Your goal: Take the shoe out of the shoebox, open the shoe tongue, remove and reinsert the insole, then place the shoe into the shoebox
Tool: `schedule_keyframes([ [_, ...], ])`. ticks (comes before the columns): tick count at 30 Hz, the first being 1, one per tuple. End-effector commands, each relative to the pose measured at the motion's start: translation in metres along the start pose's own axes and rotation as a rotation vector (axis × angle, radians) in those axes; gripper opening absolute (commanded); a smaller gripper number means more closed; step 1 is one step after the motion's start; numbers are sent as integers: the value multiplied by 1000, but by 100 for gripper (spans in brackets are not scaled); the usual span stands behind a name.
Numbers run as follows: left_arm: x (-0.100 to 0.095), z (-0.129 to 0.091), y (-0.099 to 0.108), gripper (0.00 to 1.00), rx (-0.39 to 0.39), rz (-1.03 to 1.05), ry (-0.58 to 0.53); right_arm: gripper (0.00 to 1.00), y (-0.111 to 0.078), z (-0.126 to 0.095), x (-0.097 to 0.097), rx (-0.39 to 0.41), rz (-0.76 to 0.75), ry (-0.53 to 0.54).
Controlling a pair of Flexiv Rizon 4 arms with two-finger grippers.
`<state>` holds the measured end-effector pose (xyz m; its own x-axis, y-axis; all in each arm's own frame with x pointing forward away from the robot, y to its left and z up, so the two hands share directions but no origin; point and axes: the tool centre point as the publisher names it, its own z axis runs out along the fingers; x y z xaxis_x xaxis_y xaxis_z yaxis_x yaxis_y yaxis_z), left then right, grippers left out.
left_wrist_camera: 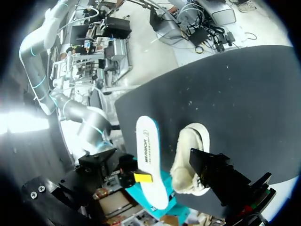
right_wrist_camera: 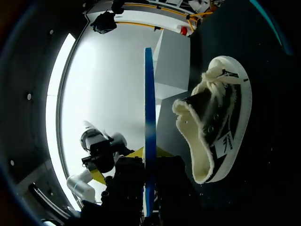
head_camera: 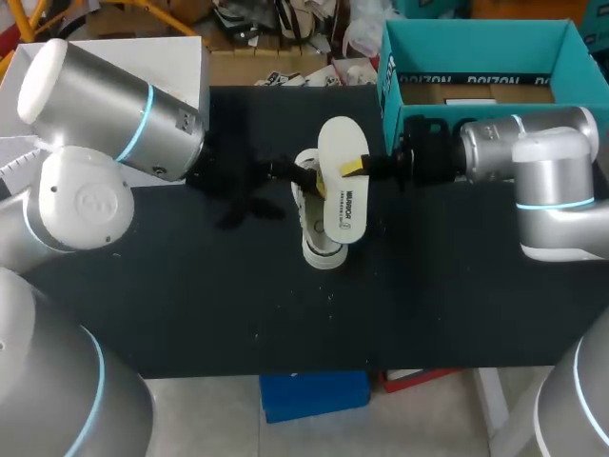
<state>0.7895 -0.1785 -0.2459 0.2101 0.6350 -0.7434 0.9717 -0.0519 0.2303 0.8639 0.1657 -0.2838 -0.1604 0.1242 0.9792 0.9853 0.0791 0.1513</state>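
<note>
The wide black bench (head_camera: 190, 286) is filling most of the frame, and the open teal cardboard shoebox (head_camera: 476, 43) is sitting at its upper right corner. The black canvas shoe with a cream sole and laces (head_camera: 310, 214) is resting on the bench at the centre of the frame, outside the shoebox, with its toe pointing toward the upper edge. The long white insole with a blue edge (head_camera: 344, 181) is held up clear of the shoe, just to its right in the frame, off the bench. The right hand (head_camera: 354, 168), coming in from the right side, is clamping the insole between its yellow tips. The left hand (head_camera: 290, 171), coming in from the left, is sitting at the shoe's collar; it is open, not gripping.
</note>
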Motion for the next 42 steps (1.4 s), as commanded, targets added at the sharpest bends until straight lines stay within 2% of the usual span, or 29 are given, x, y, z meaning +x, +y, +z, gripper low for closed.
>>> schedule_keyframes([
  [1,11,3,-4,100,-33,-33,-315,0,1,1,0,1,1,-2],
  [2,13,4,-3,100,-51,-20,-316,0,1,1,0,1,1,-2],
  [5,14,4,0,100,-54,-70,-424,0,1,1,0,1,1,-2],
  [17,14,4,0,100,-54,-70,-424,0,1,1,0,1,1,-2],
  [22,22,12,3,100,-172,-56,-382,0,1,1,0,1,1,-2],
  [25,24,13,7,100,-223,-54,-395,0,1,1,0,1,1,-2],
  [34,21,26,23,100,-257,-68,-433,0,1,1,0,1,1,-2],
  [37,20,31,28,91,-262,-69,-450,0,1,1,0,1,1,-2],
  [41,19,38,35,62,-259,-65,-451,0,1,1,0,1,1,-2],
  [42,18,40,37,58,-259,-65,-453,0,1,1,0,1,1,-2],
])
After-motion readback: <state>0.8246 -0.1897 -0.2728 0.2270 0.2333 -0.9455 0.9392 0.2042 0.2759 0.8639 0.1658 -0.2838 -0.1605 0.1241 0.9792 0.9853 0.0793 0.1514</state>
